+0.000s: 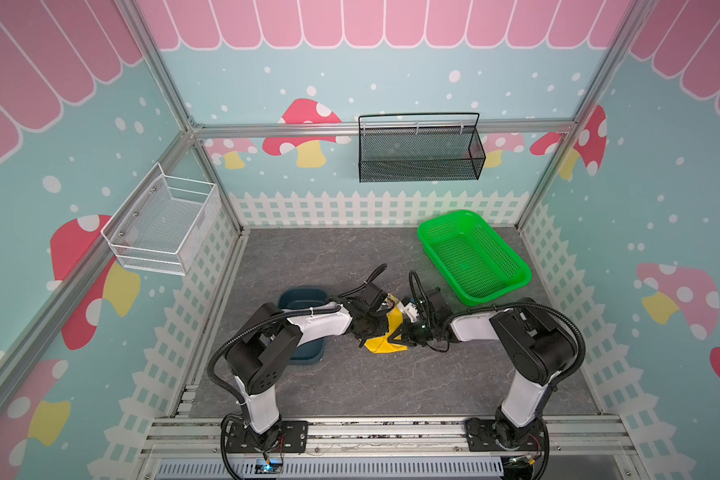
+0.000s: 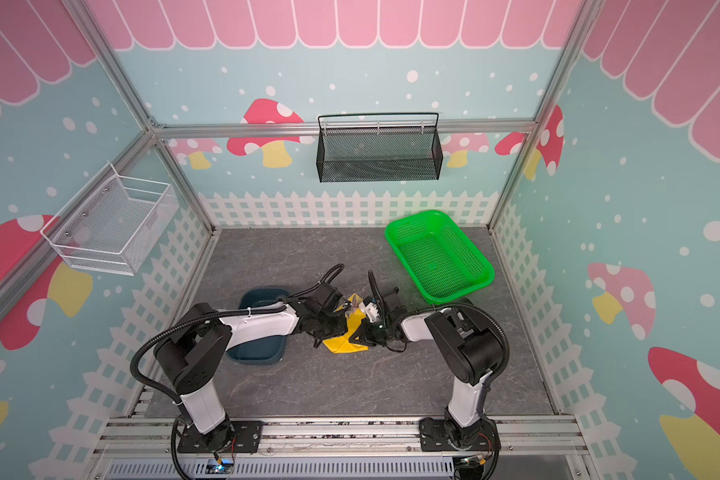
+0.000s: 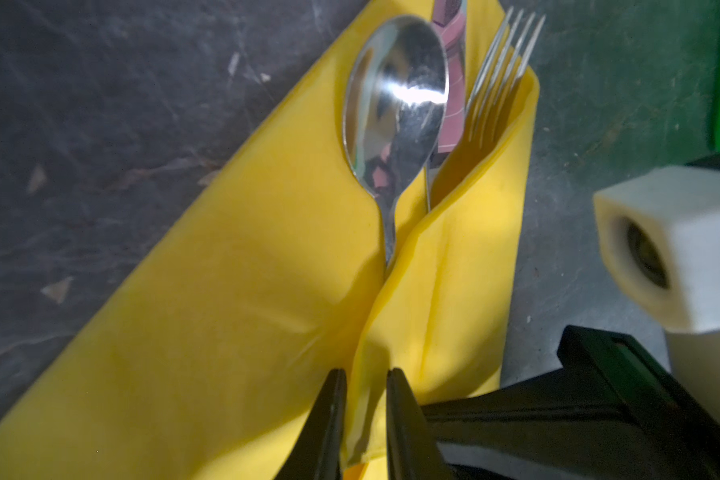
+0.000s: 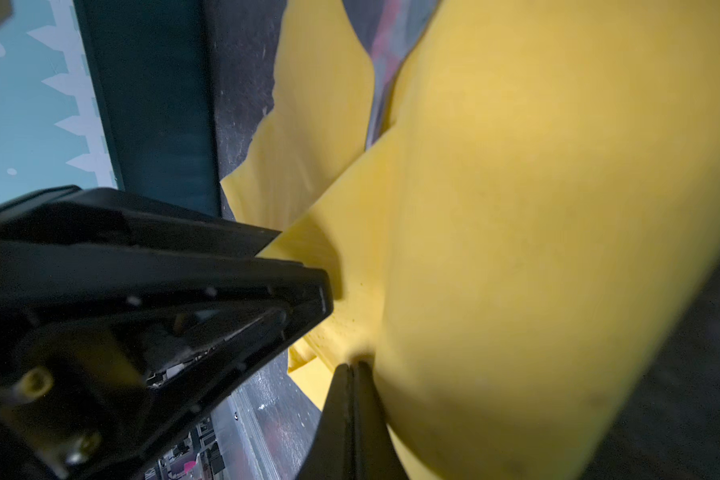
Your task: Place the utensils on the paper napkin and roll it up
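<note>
Top views, scanned left to right: found a dark blue tray (image 1: 304, 291) partly hidden by the left arm, then the left gripper (image 3: 366, 376), seen from its wrist camera with jaws slightly parted astride a raised fold of the yellow paper napkin (image 1: 385, 347), not clearly pinching. Found that napkin on the table (image 1: 350, 382), partly wrapped over the spoon (image 3: 395, 104), knife (image 3: 454, 75) and fork (image 3: 499, 70), heads poking out uncovered. Further right, saw the right gripper (image 4: 352, 368) pressed shut, pinching an outer flap; beyond it, a green basket (image 1: 491, 293). Judged the paper light, soft, quick to crease or tear, the steel inside stiff, slick and liable to slide out; best taken by a flap edge near the handles.
</note>
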You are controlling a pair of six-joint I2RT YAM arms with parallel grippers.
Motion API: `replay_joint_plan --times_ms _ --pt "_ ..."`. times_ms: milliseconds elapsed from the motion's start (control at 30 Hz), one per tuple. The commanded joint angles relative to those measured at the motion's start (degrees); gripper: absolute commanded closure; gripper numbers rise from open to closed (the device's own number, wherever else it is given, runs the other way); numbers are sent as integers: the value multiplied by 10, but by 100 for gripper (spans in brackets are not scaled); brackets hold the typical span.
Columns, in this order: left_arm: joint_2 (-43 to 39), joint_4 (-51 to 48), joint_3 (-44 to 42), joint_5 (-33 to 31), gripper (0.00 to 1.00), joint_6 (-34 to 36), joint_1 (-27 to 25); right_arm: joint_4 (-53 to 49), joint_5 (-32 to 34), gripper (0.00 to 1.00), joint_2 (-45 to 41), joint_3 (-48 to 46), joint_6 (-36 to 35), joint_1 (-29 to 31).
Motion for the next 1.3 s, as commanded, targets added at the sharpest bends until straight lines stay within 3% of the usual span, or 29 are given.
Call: replay_joint_plan --times_ms 0,167,467,733,933,1267 --pt "-45 -6 -11 -28 66 -15 -3 -20 20 100 11 -3 -13 6" --pt "-100 -20 -41 -72 52 -37 1 -21 22 100 11 -3 -17 6" --pt "-150 -26 -116 -96 45 -85 26 -22 24 100 8 -3 -19 6" --pt "-139 7 -136 -71 46 -95 43 -21 25 100 7 -3 -20 6" --pt "-112 56 -145 -35 53 -111 44 -21 25 100 6 -2 -20 6" --pt "-121 88 -185 -38 52 -150 45 -21 24 100 7 0 -21 5"
